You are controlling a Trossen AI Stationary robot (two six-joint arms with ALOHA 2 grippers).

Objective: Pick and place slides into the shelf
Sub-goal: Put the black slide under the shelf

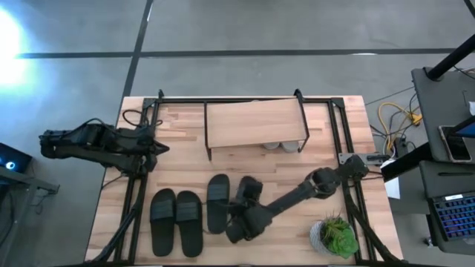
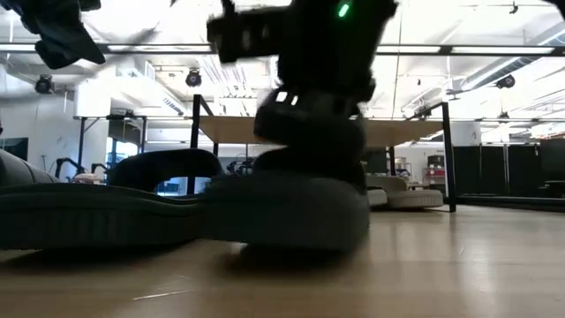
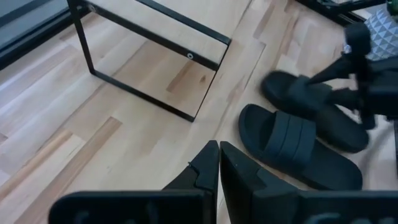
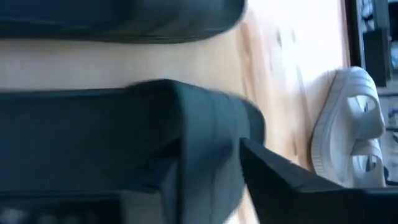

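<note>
The right gripper, jaws around a flat black slide sandal, should clamp its strap squarely before lifting.

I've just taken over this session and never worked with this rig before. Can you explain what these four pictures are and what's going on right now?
It's a table with two dark robot arms. One picture looks straight down, one looks level from the tabletop, and one comes from each arm's wrist.

The left gripper waits, shut, by the table's left edge. The right gripper is down at a dark slide near the front; its fingers stand on either side of the strap in its wrist view, but a firm hold can't be confirmed.

Three more dark slides lie flat: one beside it and a pair further left. The light grey pair sits under the shelf at the back. A potted plant stands front right.
</note>
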